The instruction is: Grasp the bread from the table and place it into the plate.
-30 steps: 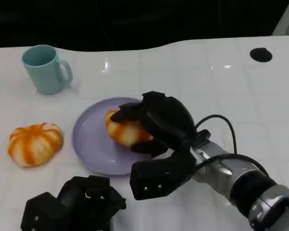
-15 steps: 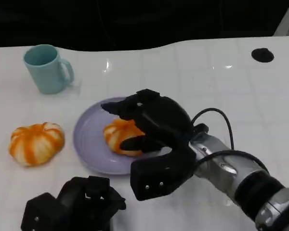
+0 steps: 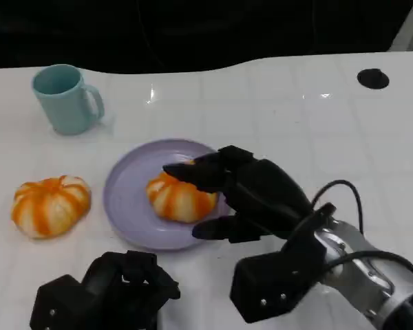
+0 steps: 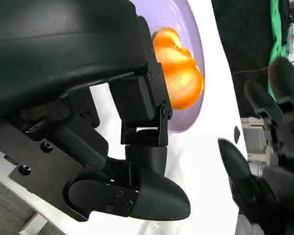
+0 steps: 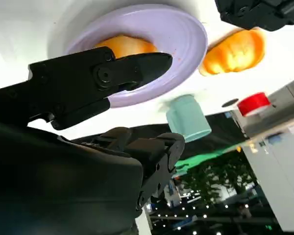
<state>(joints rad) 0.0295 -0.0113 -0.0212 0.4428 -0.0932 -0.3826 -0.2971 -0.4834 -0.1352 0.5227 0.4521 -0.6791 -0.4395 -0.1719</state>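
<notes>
An orange-and-white striped bread (image 3: 177,197) lies on the lavender plate (image 3: 127,199), right of its centre. My right hand (image 3: 251,198) hangs just right of it with fingers spread; one finger reaches over the bread's top and the thumb sits low at the plate's rim. The right wrist view shows that bread (image 5: 125,46) free on the plate (image 5: 188,41) beyond my fingers (image 5: 103,78). My left hand (image 3: 103,292) rests curled near the front edge, holding nothing. The left wrist view shows its bent fingers (image 4: 139,147) short of the bread (image 4: 179,73).
A second striped bread (image 3: 49,205) sits on the white table left of the plate. A teal mug (image 3: 65,96) stands at the back left. A small black disc (image 3: 372,78) lies far right. The table's back edge meets darkness.
My right hand has let go of the bread and drawn back toward the lower right. The bread now lies on the plate by itself. The left hand has stayed put.
</notes>
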